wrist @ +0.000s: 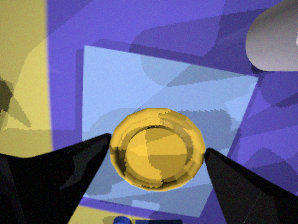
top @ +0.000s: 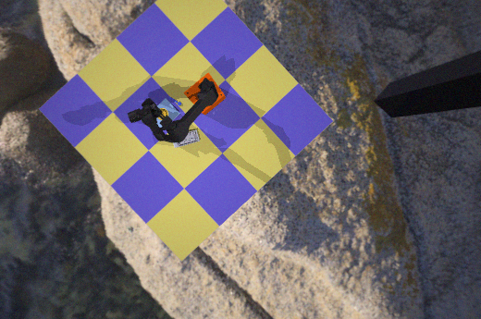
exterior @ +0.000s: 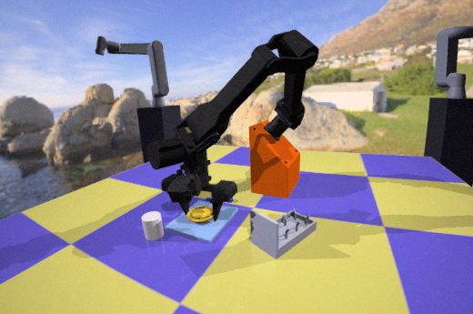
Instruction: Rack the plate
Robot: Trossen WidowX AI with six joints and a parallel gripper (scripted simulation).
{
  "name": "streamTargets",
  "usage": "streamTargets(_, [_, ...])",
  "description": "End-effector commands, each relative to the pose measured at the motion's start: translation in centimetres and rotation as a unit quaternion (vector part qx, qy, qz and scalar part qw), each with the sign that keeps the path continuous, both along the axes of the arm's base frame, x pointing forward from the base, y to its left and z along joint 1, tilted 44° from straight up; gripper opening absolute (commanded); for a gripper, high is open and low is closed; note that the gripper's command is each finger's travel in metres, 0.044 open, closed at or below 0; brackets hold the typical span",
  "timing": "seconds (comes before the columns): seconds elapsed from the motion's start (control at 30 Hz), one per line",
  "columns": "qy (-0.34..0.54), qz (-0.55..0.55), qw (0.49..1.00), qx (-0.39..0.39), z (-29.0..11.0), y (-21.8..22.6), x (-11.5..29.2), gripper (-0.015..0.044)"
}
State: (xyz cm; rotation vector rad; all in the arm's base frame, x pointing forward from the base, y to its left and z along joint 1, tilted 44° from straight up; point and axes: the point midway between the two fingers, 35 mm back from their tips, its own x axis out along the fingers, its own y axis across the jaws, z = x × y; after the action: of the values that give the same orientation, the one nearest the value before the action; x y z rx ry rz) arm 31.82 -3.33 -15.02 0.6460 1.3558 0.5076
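Note:
The yellow round plate lies flat on a light blue square board. My gripper is open and points down over the plate. Its two fingertips stand on opposite sides of the plate, close to its rim, with nothing gripped. Whether the tips touch the rim cannot be told. The grey dish rack stands beside the board, with a tall end panel and small upright pegs inside. The rack is out of sight in the wrist view.
A white cylinder stands beside the board, on the side away from the rack. A small blue utensil lies by the board's edge. The orange block stands at the arm's base, behind the rack in the exterior view.

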Motion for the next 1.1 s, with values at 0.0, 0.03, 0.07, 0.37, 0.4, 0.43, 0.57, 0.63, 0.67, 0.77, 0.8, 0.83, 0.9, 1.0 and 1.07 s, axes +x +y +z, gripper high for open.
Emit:
streamTargets(0.0, [0.003, -0.003, 1.0, 0.004, -0.1, 0.3, -0.2, 0.04])
streamTargets(0.03, [0.003, -0.003, 1.0, 0.004, -0.1, 0.3, -0.2, 0.04])
streamTargets(0.07, [0.003, -0.003, 1.0, 0.004, -0.1, 0.3, -0.2, 0.04])
streamTargets(0.37, [0.003, -0.003, 1.0, 0.004, -0.1, 0.3, -0.2, 0.0353])
streamTargets(0.4, [0.003, -0.003, 1.0, 0.004, -0.1, 0.3, -0.2, 0.0347])
streamTargets(0.43, [0.003, -0.003, 1.0, 0.004, -0.1, 0.3, -0.2, 0.034])
streamTargets(0.57, [0.003, -0.003, 1.0, 0.004, 0.1, -0.1, -0.1, 0.0255])
streamTargets(0.63, [0.003, -0.004, 1.0, 0.002, 0.8, -1.0, 0.0, 0.0202])
streamTargets(0.67, [0.003, -0.004, 1.0, 0.001, 1.2, -1.5, 0.0, 0.0176])
streamTargets(0.77, [0.003, -0.004, 1.0, -0.001, 2.4, -3.0, 0.0, 0.0097])
streamTargets(0.8, [0.004, -0.005, 1.0, -0.002, 2.9, -3.5, 0.0, 0.0071])
streamTargets(0.83, [0.004, -0.005, 1.0, -0.002, 3.3, -4.0, 0.0, 0.0045])
streamTargets(0.9, [0.004, -0.005, 1.0, -0.003, 4.2, -5.0, -0.2, 0.0])
streamTargets(1.0, [0.004, -0.005, 1.0, -0.004, 5.6, -6.4, -0.4, 0.0])
streamTargets(1.07, [0.004, -0.005, 1.0, -0.004, 6.5, -7.4, -0.7, 0.0])
